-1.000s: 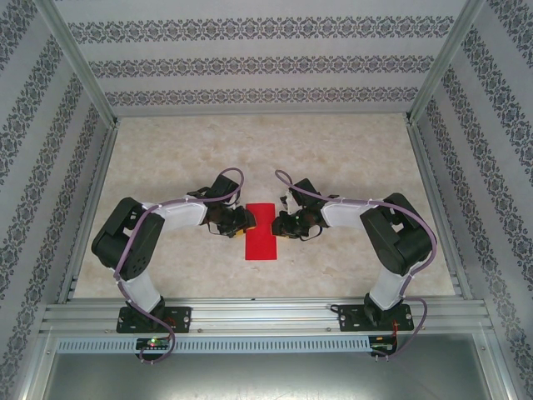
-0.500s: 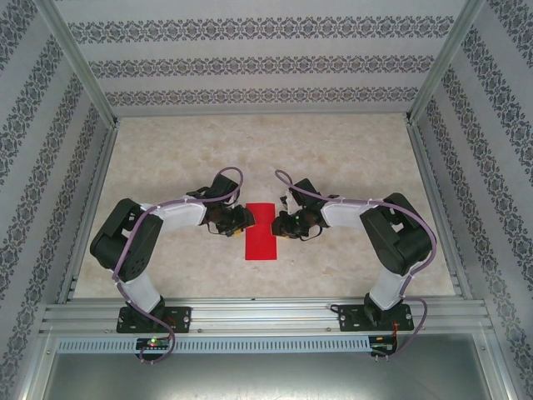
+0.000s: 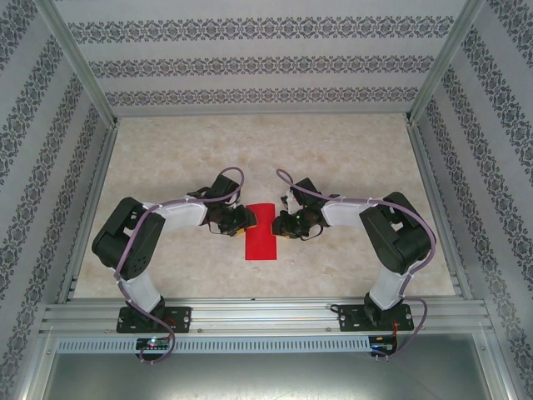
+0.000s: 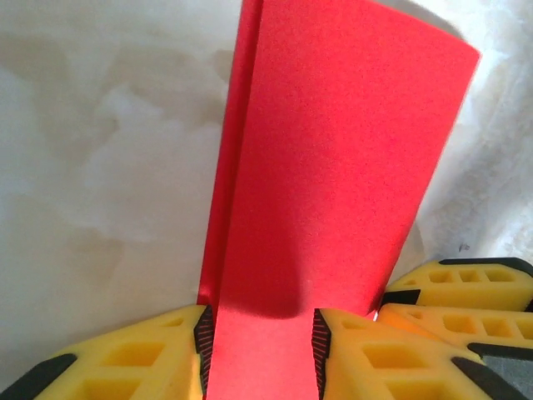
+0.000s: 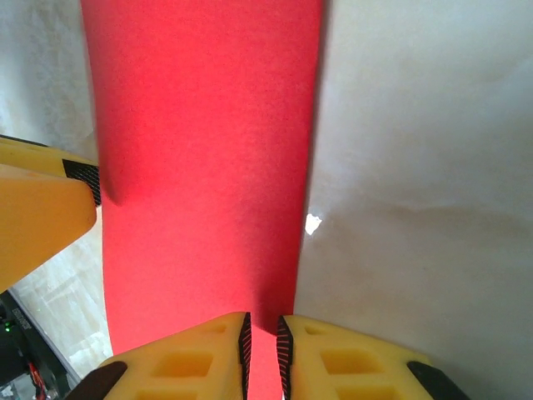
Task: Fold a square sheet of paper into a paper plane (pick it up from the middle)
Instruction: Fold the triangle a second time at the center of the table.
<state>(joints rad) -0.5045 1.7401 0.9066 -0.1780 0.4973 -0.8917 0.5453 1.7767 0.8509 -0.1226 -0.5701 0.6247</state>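
A: Right, biggest first. Where does the red piece sit, and why there?

B: The table [image 3: 350, 167] carries it midway between the left and right edges, nearer the near edge than the far one. From above, the square sheet of paper [image 3: 261, 237] reads as a narrow rectangle, its long sides running near to far. My reading is that this spot gives both arms equal reach.

A: Arm poses?

B: The left arm [image 3: 179, 215] and right arm [image 3: 350, 212] mirror each other. Elbows are swung outward and forearms turned inward. The wrists are low and meet the paper's far half from opposite long edges.

A: Tools?

B: On the left gripper [image 4: 260, 358] the jaws stand apart, with red spanning pad to pad. Just ahead, one layer is lifted over another. I cannot tell whether it clamps or only straddles. On the right gripper [image 5: 260, 350] the jaws are drawn almost together, with a slit of red between them. Its tips are at the sheet's right long edge. I judge that a hold-down while the other side works the fold.

A: Doubled paper?

B: Yes. The left wrist view shows a second edge along the left side.
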